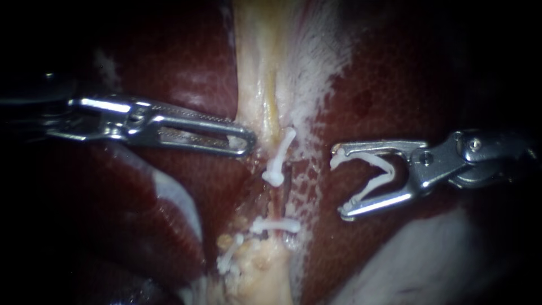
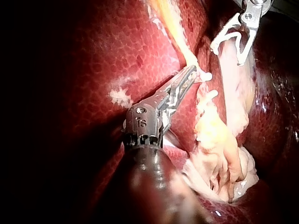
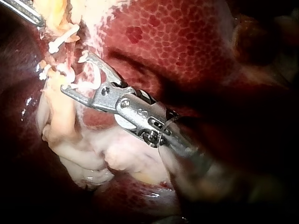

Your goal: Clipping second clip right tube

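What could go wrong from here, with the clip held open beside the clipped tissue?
1. The right instrument carries an open clip over bare liver; its hooked ends could scrape the surface on the way in.
2. A slanted clip and a crosswise clip already sit close together; the new one could land against either.
3. The left instrument holds the pale tissue by its jaw tips only; a slip might slacken it.
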Available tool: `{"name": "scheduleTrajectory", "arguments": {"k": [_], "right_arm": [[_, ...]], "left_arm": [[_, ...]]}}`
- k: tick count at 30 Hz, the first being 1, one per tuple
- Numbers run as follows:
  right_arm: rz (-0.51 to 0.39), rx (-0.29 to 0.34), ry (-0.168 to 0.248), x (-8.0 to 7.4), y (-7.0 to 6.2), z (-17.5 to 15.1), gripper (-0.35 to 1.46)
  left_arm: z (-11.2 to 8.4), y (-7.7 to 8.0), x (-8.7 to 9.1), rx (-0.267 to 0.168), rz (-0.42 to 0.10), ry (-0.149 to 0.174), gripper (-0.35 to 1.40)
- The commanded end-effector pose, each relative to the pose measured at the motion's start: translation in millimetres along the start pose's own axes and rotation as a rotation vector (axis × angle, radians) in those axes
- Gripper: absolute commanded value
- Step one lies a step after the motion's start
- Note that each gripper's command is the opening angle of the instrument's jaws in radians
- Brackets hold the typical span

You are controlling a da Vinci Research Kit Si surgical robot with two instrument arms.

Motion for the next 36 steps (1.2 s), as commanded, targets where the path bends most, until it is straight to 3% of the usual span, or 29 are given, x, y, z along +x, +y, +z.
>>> {"name": "scheduleTrajectory", "arguments": {"k": [1,9,17,21,27,36], "right_arm": [[0.0,0.0,0.0,0.0,0.0,0.0,0.6],[-0.012,-0.01,-0.004,-1.6,-0.5,2.3,0.6],[0.007,0.026,-0.013,-5.5,-1.6,8.2,0.6],[0.019,0.046,-0.017,-6.6,-1.8,10.7,0.6],[0.018,0.062,-0.019,-6.8,-1.7,12.3,0.6],[0.018,0.062,-0.019,-6.8,-1.6,12.3,0.6]], "left_arm": [[0.0,0.0,0.0,0.0,0.0,0.0,-0.16],[-1.1,0.1,0.0,0.007,0.001,0.003,-0.16],[-4.9,-0.2,-1.4,-0.006,-0.008,-0.003,-0.16],[-7.3,-0.4,-2.6,-0.019,-0.017,-0.015,-0.16],[-10.0,-0.8,-3.7,-0.031,-0.028,-0.035,-0.16],[-12.2,-2.9,-4.9,-0.031,-0.021,-0.054,-0.16]]}}
